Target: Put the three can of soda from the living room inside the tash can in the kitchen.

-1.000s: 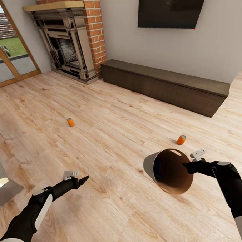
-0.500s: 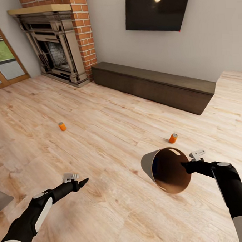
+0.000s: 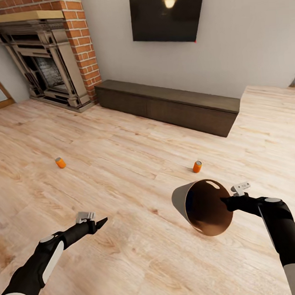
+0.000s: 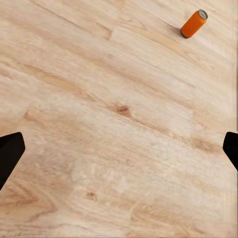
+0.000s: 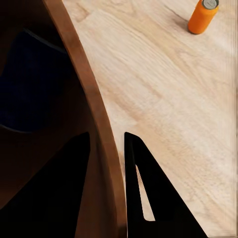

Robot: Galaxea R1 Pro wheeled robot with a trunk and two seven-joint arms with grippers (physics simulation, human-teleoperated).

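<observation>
two soda cans (image 3: pixel 197 166) (image 3: pixel 60 163) upright on the living room floor (image 3: pixel 122 166), well apart. trash can (image 3: pixel 203 207) carried tilted, mouth toward the robot, rim pinched between right gripper (image 5: pixel 111 163) fingers, likely brought along as a collecting bin. left gripper (image 4: pixel 119 153) spread wide, empty, above bare boards.

— Where are the small orange soda cans with silver-grey ends?

— One (image 3: pixel 60 163) stands on the light wood floor out to the left; the other (image 3: pixel 197 166) stands just beyond the pale grey tapered trash can (image 3: pixel 182 201).

— And that bucket?

— Tipped on its side above the floor, glossy copper-brown inside facing the camera.
</observation>
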